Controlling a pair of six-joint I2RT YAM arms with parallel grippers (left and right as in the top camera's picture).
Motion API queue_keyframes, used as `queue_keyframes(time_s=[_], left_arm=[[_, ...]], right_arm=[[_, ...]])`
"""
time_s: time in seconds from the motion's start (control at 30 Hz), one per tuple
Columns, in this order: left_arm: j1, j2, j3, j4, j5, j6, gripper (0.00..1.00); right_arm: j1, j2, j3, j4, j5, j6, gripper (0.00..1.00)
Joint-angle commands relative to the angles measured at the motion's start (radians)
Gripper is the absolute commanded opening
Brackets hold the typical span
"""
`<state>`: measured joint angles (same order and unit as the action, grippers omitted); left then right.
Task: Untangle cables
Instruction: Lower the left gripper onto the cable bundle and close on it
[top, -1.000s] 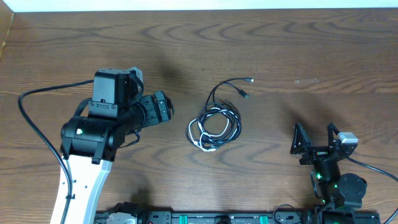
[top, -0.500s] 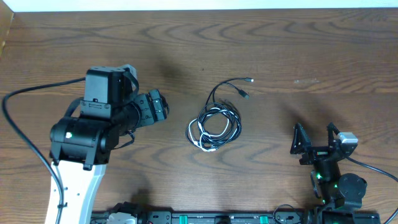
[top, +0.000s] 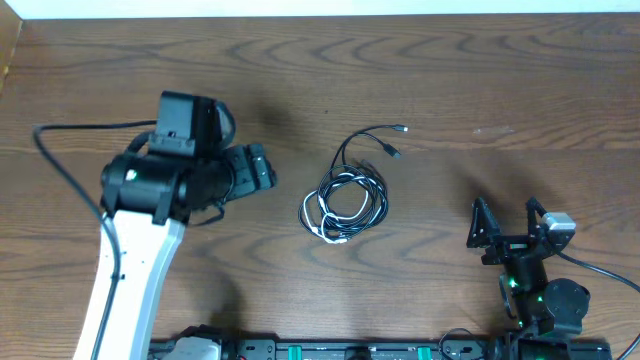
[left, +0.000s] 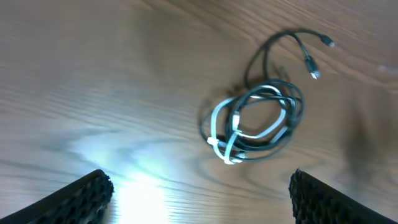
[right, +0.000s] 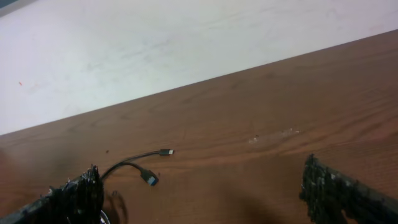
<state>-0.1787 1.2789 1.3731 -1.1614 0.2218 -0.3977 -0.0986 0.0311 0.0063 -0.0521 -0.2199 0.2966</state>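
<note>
The cables (top: 328, 187) lie in a small tangled coil at the table's middle: black cords looped with one white cord (top: 322, 226). Two black plug ends (top: 399, 129) trail toward the far right. My left gripper (top: 264, 169) hovers left of the coil, open and holding nothing. In the left wrist view the coil (left: 292, 115) lies ahead of the open gripper (left: 199, 199). My right gripper (top: 508, 222) stands open at the near right, apart from the cables. The right wrist view shows the plug ends (right: 149, 178) beyond its gripper (right: 202, 196).
The brown wooden table (top: 480, 70) runs to a pale wall at the far edge. A thick black wire (top: 60, 170) arcs from the left arm. A rail with electronics (top: 340, 350) runs along the near edge.
The left arm's body has swung left and back again, ending slightly farther from me; its gripper stays left of the coil. The cables and the right arm have not moved.
</note>
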Motion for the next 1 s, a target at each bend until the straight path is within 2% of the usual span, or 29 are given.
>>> queue_keyframes(time_s=[0.0,0.17,0.4,0.53,0.97], left_arm=[[-0.003,0.073,0.012,0.016,0.135,-0.023,0.91],[-0.018,0.165,0.012,0.026,0.137,-0.024,0.91],[-0.13,0.277,0.011,0.128,0.124,-0.053,0.91],[-0.188,0.333,0.01,0.154,-0.012,-0.101,0.91],[-0.225,0.371,-0.098,0.188,-0.039,-0.093,0.91]], right_arm=[[-0.005,0.0,-0.001,-0.005,0.007,-0.005,0.99],[-0.005,0.0,-0.001,-0.005,0.007,-0.005,0.99],[-0.005,0.0,-0.001,-0.005,0.007,-0.005,0.99],[-0.005,0.0,-0.001,-0.005,0.007,-0.005,0.99],[-0.005,0.0,-0.001,-0.005,0.007,-0.005,0.99]])
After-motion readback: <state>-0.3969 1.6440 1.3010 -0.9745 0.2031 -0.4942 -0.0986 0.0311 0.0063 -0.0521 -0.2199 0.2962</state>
